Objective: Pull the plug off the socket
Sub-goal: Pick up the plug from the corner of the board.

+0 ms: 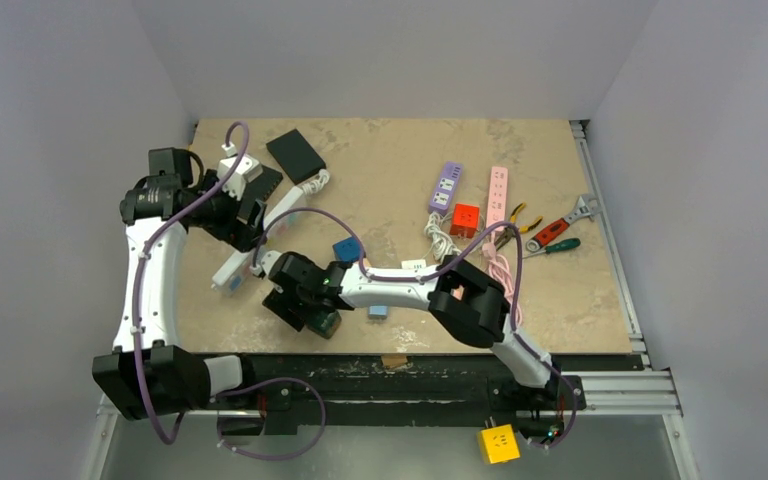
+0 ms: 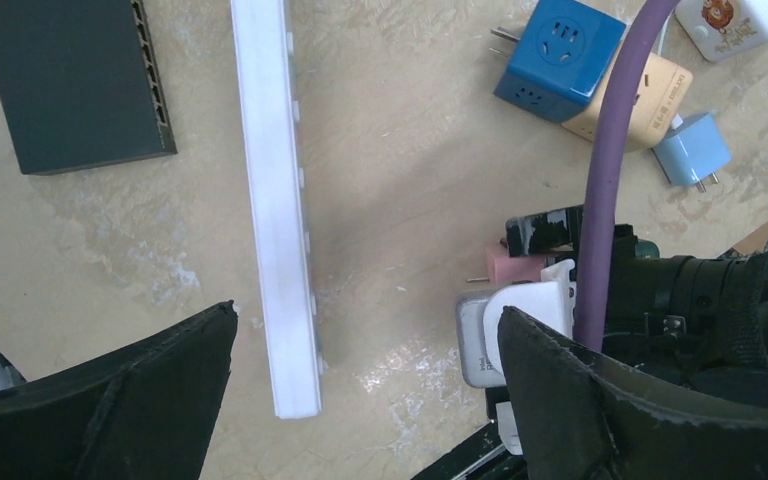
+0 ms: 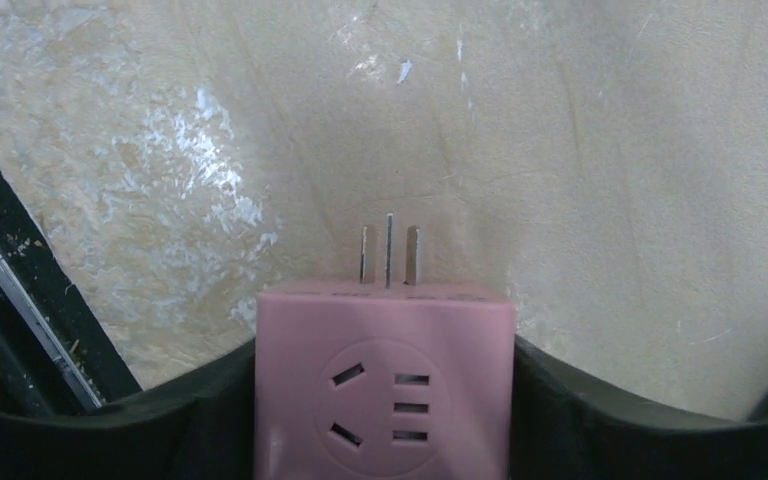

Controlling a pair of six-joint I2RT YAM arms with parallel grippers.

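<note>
Beige tabletop, pink plug partly out of frame

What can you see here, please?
White strip: 1, white, left.
Purple strip: 1, purple, rear.
Pink strip: 1, pink, alongside.
Black boxes: 2, black, left rear.
Red cube: 1, red, rear.
Blue cube: 1, blue, centre.
Pink cube: 1, pink, right jaws.
Yellow cube: 1, yellow, front edge.
Small adapters: 3, light blue, tan, white, centre.
Hand tools: 3, mixed, right.
Left gripper: 1, black, open over white strip.
Right gripper: 1, black, around pink cube.
</note>
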